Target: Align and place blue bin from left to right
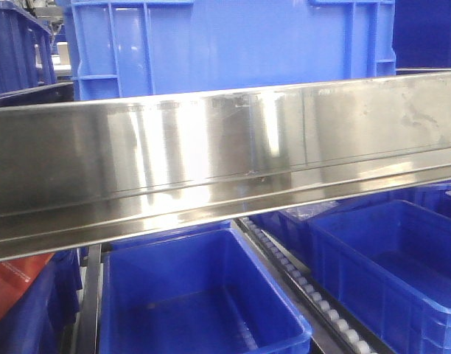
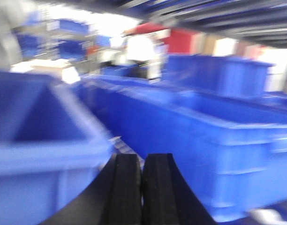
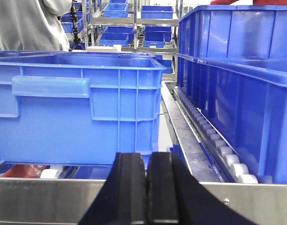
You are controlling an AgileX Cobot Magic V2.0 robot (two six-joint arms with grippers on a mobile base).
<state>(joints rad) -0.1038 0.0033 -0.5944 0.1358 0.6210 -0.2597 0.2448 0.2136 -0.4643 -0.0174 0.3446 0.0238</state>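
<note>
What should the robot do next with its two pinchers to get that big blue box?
Probably open both first. The left gripper and right gripper are shut with nothing between their fingers, and the blue bin sits just ahead of the right one, beyond the steel rail. Shut fingers cannot take hold of its rim.

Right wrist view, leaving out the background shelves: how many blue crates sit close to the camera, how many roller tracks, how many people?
Blue crates: 3 (left crate, lower right crate, upper right crate)
Roller track: 1
Person: 1
Total: 5
</note>
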